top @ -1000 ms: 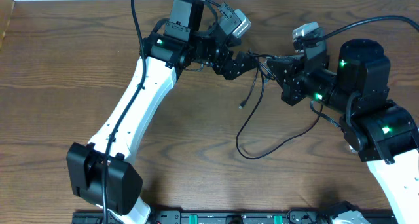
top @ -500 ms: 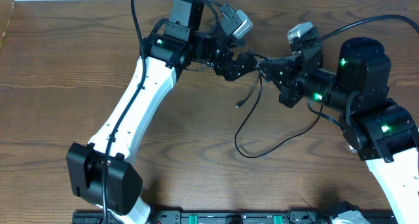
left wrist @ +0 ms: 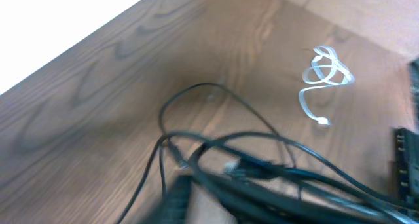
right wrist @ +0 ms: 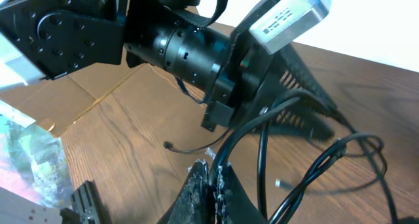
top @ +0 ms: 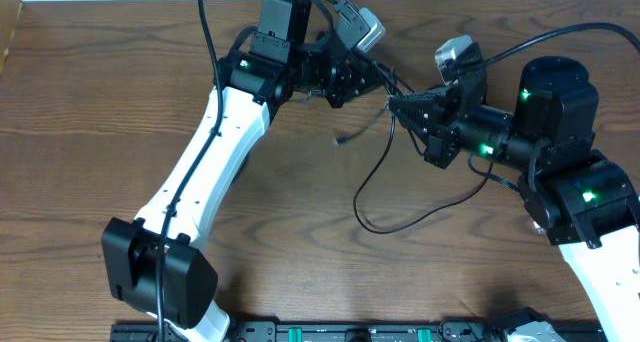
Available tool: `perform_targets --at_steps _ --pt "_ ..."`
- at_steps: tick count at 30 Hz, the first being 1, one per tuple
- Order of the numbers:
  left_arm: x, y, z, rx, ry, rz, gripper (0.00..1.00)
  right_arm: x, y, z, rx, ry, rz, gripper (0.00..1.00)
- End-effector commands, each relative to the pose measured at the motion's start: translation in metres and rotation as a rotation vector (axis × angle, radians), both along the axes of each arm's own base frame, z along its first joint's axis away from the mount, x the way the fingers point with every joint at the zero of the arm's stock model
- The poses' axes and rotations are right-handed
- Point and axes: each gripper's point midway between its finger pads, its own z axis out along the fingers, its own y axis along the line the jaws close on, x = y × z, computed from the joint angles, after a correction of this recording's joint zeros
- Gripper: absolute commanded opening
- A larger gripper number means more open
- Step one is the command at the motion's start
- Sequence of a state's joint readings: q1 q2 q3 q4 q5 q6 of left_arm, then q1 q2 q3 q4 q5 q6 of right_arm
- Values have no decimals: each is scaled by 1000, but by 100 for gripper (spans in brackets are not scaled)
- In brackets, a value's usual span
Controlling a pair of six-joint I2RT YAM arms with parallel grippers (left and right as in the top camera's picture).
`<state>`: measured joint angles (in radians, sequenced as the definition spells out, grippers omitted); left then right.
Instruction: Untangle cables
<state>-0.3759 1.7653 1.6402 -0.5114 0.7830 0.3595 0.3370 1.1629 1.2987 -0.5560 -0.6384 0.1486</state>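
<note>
Two arms meet over the far middle of the desk (top: 100, 132), one tool each. The right tool (top: 398, 104) is pinched tight; its wrist view shows the fingers (right wrist: 196, 185) pressed together on the black cables (left wrist: 255, 168), which rise out of the grip. The left tool (top: 372, 79) sits just beside it. Its own camera is too blurred to show the fingers, and though it is narrow and closing, I cannot tell whether it is holding anything.

The black cables hang in a bundle between the two tools. At least two strands show from above. One ends in a small plug end (top: 341, 140) near the left tool. The other drops into one long loop (top: 358, 204) lying on the desk in front of the right arm. The exact number of black strands cannot be counted.

One white cable (left wrist: 325, 72) lies coiled on the desk, well apart from the black ones and seen only by the left wrist camera.
</note>
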Motion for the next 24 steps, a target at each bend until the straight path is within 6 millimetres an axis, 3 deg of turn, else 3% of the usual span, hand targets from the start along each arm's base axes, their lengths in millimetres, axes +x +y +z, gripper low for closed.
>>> perform_targets --at_steps 1,9,12,15,24 --pt "15 7 -16 51 33 97 8 -7 2 19 32 -35 27 1" --pt "15 7 -20 55 43 96 8 -5 0 19 26 -39 15 1" --pt "9 3 -17 30 56 64 52 -5 0 19 24 -41 14 1" --pt "0 -3 -10 -16 70 11 68 0 -4 17 9 -44 -24 1" --pt "-15 -3 9 -128 103 -101 75 12 -16 7 -49 -44 -115 1"
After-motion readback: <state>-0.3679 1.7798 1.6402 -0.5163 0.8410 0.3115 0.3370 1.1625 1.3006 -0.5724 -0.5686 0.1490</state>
